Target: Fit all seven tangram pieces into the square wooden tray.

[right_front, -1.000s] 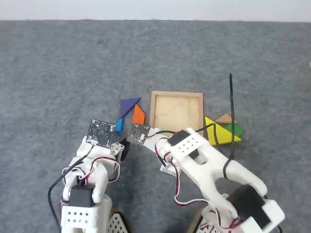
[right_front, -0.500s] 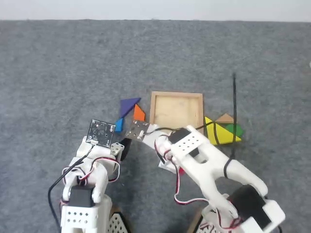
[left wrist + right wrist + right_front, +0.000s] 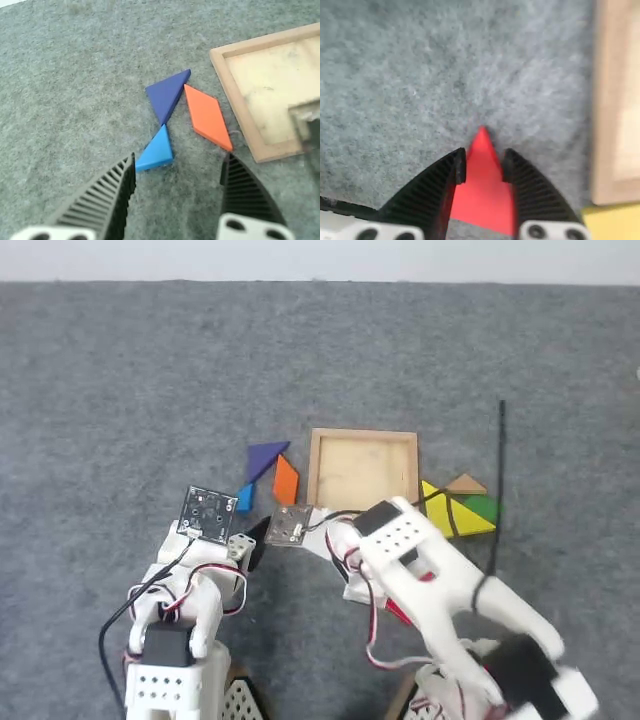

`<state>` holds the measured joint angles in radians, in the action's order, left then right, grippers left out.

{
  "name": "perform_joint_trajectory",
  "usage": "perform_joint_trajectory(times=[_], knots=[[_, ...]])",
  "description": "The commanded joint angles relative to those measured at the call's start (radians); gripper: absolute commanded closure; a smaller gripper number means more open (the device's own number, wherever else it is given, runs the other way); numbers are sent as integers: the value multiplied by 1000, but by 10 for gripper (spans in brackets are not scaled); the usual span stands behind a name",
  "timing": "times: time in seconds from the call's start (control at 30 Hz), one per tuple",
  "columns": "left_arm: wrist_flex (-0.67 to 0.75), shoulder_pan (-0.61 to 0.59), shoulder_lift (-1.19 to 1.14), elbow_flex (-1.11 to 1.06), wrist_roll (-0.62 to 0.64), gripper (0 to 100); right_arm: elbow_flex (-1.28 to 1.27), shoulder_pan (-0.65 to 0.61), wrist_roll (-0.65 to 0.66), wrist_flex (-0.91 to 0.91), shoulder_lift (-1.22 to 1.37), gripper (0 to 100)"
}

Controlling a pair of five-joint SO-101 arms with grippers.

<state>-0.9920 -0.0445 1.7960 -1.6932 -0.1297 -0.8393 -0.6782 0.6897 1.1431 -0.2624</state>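
Fitting begins: the right gripper [image 3: 482, 160] straddles the red triangle [image 3: 482, 195] with its part-open jaws, tip jutting past them, just beside the wooden tray [image 3: 363, 433] at mid-tabletop [image 3: 150, 370]. No piece is in the tray yet; the next move likely means gripping the triangle, then clearing the rim and seating a corner. The left gripper [image 3: 177, 167] hangs, jaws spread, over the light-blue triangle [image 3: 156, 150].

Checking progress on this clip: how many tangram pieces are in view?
7. Left of the tray: purple piece, orange piece, blue piece. Right of it: yellow piece, green piece, tan piece. The right gripper straddles the red piece. None seems hidden.
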Motion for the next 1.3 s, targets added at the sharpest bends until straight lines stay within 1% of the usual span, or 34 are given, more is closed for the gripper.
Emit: perform_joint_trajectory(times=[0.0, 0.07, 0.3, 0.57, 0.77, 0.87, 1.0, 1.17, 1.27], knots=[[-9, -3, 15, 10, -5, 732, 23, -28, 97, 120, -197, 701], [-9, -3, 15, 10, -5, 732, -3, -28, 137, 162, -249, 668], [-9, -3, 15, 10, -5, 732, -164, 81, 304, 171, -283, 677], [-9, -3, 15, 10, -5, 732, -175, 108, 433, 171, -274, 677], [-9, -3, 15, 10, -5, 732, -207, 232, 594, 154, -274, 677], [-9, -3, 15, 10, -5, 732, -233, 283, 649, 124, -274, 677], [-9, -3, 15, 10, -5, 732, -279, 259, 641, 73, -274, 677], [-9, -3, 15, 10, -5, 732, -296, 160, 551, 41, -277, 677], [-9, -3, 15, 10, -5, 732, -298, 90, 466, 22, -282, 677]])
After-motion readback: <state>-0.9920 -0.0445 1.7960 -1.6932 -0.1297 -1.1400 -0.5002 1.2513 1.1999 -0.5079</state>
